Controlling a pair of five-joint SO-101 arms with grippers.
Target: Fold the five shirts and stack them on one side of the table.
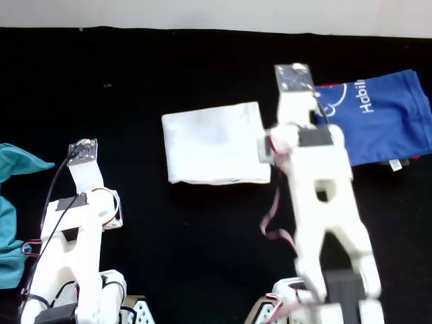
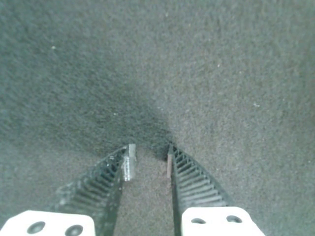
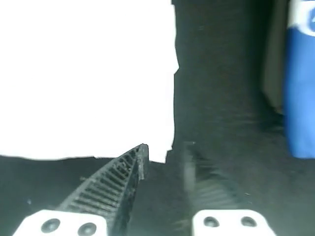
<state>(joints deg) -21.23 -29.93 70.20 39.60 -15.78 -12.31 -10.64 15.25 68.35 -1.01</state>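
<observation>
A folded white shirt (image 1: 212,143) lies flat at the table's middle. A blue shirt (image 1: 378,118) lies at the right, on top of a red one (image 1: 329,86) that peeks out at its edge. A crumpled teal shirt (image 1: 10,223) sits at the left edge. My right gripper (image 3: 165,152) hovers open at the near right corner of the white shirt (image 3: 83,73), with nothing between its fingers; the blue shirt (image 3: 300,83) lies off to its side. My left gripper (image 2: 149,158) stands slightly open and empty, low over bare black cloth, to the left of the white shirt.
A black cloth (image 1: 202,243) covers the whole table. The right arm (image 1: 317,182) reaches between the white and blue shirts. The left arm (image 1: 74,223) is folded near the front left, beside the teal shirt.
</observation>
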